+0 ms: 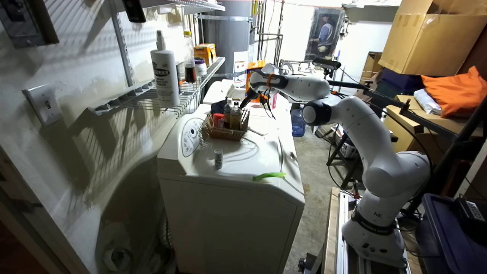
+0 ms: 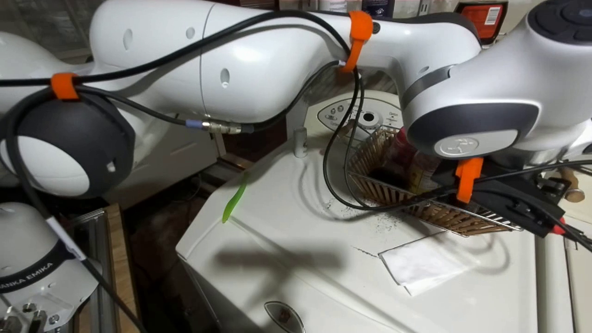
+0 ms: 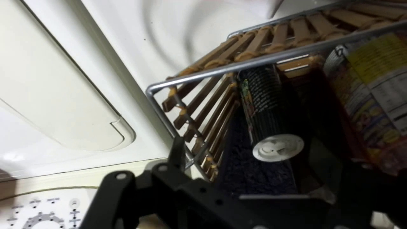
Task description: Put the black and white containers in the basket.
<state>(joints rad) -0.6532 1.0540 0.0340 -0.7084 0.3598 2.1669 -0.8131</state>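
Wrist view | gripper: fingers look spread, one mostly lost in shadow | black container: inside wicker basket, white end showing | in both exterior views, white container upright on washer, near the basket

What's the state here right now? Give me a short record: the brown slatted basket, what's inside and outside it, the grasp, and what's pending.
Destination: brown slatted basket with a metal rim, standing on the white appliance
Inside: black cylindrical container with a white end; red cylindrical container; dark-capped bottle
Outside: small white cylindrical container, upright; slim bright-green curved object near the appliance's edge
Grasp: black two-finger gripper, apparently open at the basket, nothing visibly held
Pending: probably the white container; the black one is in
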